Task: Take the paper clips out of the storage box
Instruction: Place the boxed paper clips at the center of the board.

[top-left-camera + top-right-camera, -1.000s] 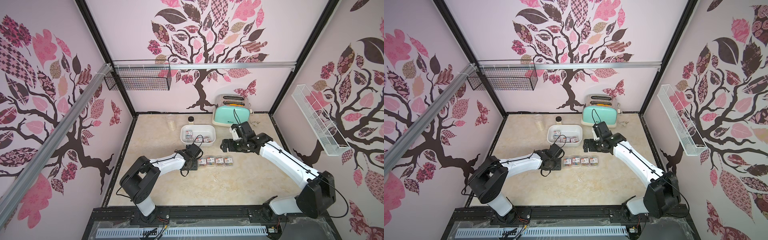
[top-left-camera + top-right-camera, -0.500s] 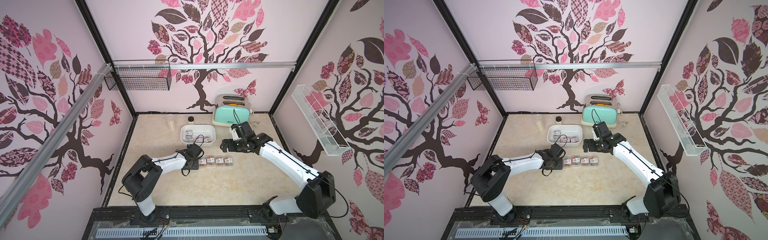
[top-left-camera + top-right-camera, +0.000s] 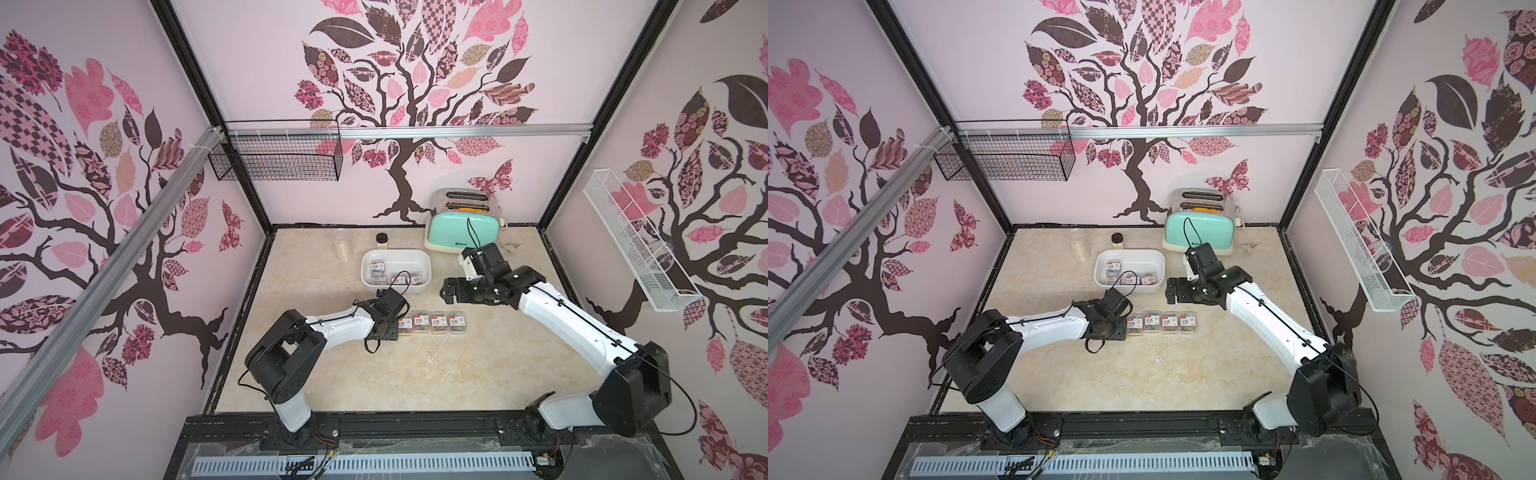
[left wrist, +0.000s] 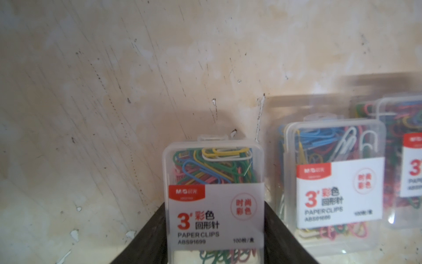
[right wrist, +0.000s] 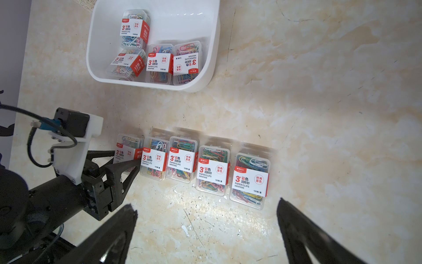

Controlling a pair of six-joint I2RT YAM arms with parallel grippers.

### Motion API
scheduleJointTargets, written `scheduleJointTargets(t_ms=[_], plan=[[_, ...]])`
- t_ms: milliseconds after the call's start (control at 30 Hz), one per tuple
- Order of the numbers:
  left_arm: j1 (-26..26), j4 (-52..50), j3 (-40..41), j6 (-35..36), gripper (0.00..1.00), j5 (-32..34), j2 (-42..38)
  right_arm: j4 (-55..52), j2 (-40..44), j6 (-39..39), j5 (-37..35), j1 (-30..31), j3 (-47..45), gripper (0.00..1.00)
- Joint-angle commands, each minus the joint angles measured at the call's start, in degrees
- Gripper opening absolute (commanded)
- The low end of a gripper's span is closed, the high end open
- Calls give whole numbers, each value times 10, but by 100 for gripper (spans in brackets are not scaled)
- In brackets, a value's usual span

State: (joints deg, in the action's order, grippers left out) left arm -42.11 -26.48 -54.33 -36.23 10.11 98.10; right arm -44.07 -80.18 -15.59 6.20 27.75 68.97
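**A:** What stands furthest left on the table [image 3: 415, 374]?

**B:** A clear bottle [image 3: 343, 247] near the back wall, then a dark-lidded jar [image 3: 381, 239] to its right. The jar stands just behind the box [image 3: 395, 252].

**A:** What is in the box?

**B:** Four cases [image 5: 159, 62]. Three sit side by side along its front wall, and the leftmost of them is tilted. The fourth lies behind them at the left end.

**A:** And the left gripper?

**B:** The left gripper [image 5: 126, 156] is low over the table in front of the box. Its jaws are pressed against the two long sides of the end case [image 4: 213, 173], which faces label up with coloured clips showing through the lid. I cannot tell whether that case rests on the table or sits just off it.

**A:** What is to its right?

**B:** Four more cases [image 3: 438, 323] lie flat in a row, labels up and close together. The nearest is just beside the end case. That makes five outside the box.

**A:** And the right gripper?

**B:** The right gripper [image 5: 204, 203] hangs above the table just right of the box, behind the right end of the row. Its jaws stand wide apart with nothing between them.

**A:** Anything further right?

**B:** A mint toaster [image 3: 461, 232] stands at the back wall behind the right arm. A white wire rack [image 3: 636, 237] is on the right wall.
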Motion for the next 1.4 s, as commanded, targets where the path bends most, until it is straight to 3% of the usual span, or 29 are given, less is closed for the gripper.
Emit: scheduleJointTargets(t_ms=[0,500,933,1367], plan=[[-3,6,-5,3,60,2,16,6,3,-3,2,5,21,99],[-12,6,-4,-7,61,0,12,7,1,0,4,7,21,99],[-13,-12,-6,-10,73,17,-2,13,0,-3,6,13,18,99],[-13,-55,-11,-12,74,29,-85,15,-13,-3,5,19,25,99]])
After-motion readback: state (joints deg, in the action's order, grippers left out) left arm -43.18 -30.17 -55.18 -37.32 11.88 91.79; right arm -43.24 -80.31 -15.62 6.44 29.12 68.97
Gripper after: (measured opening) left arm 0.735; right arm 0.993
